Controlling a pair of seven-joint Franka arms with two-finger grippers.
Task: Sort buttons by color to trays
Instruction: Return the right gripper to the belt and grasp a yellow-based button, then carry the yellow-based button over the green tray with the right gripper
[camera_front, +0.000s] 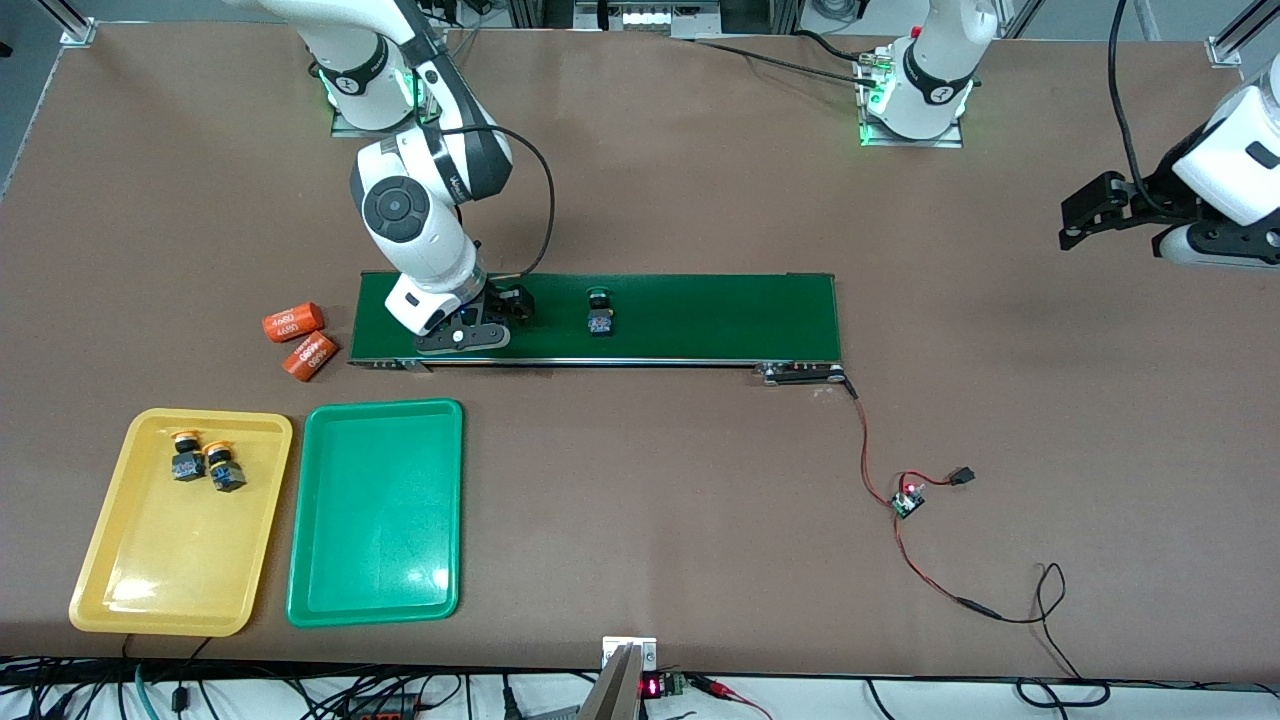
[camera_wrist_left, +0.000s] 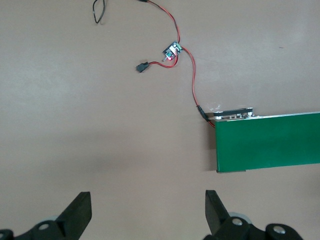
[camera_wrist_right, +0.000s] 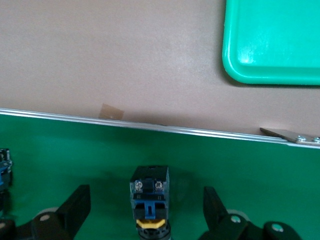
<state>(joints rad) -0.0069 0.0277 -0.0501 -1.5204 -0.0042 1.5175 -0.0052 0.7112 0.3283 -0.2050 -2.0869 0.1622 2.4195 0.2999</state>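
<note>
My right gripper (camera_front: 462, 337) (camera_wrist_right: 145, 195) is low over the dark-green belt's (camera_front: 700, 315) end toward the right arm. It is open, and a button (camera_wrist_right: 149, 199) with a dark block body lies between its fingers, touching neither. Its cap is hidden. A second button (camera_front: 600, 316) (camera_wrist_right: 3, 170) lies on the belt nearer the middle. The yellow tray (camera_front: 150, 570) holds two yellow-capped buttons (camera_front: 187, 458) (camera_front: 225, 470). Beside it is the green tray (camera_front: 378, 540) (camera_wrist_right: 272, 45), with nothing in it. My left gripper (camera_front: 1085, 215) (camera_wrist_left: 147, 200) waits open over bare table.
Two orange cylinders with white numbers (camera_front: 293, 321) (camera_front: 310, 356) lie on the table off the belt's end toward the right arm. At the belt's end toward the left arm, red and black wires run to a small controller board (camera_front: 908, 498) (camera_wrist_left: 171, 51).
</note>
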